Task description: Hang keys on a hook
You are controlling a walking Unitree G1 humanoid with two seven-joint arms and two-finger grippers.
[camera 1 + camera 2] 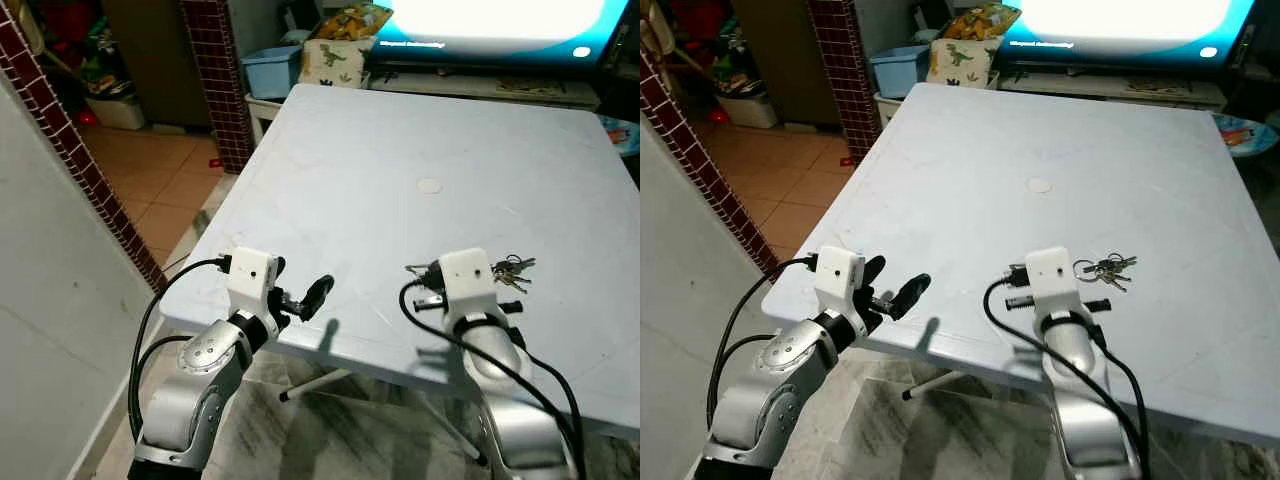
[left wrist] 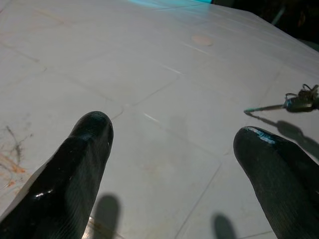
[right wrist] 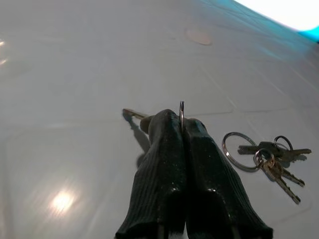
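Here the right gripper [image 3: 182, 130] sits low over the near part of the table [image 1: 400, 130], its two black fingers pressed together with a thin metal ring [image 3: 181, 113] standing upright between the tips; a key [image 3: 134, 115] pokes out past the fingers on the far side, slanting over the tabletop and seemingly hanging from that ring, though the join is hidden behind the tips. So this gripper is clamped on a key ring. A second bunch of keys [image 1: 512, 270] lies loose on the table just beside the right gripper, on its outer side, spread flat with the blades pointing away from the robot's midline and its own large ring nearest the fingers; it touches nothing but the table. The right arm is by far the nearer to both. The left gripper [image 1: 300, 297] hovers at the table's near edge, well apart from the keys, fingers spread wide and holding nothing. I see no hook in any view, so my judgement is that the coming move turns on lifting the pinched ring clear while it stays upright, then finding the hook; the grip looks thin, on the ring's edge alone, and it could slip or twist.
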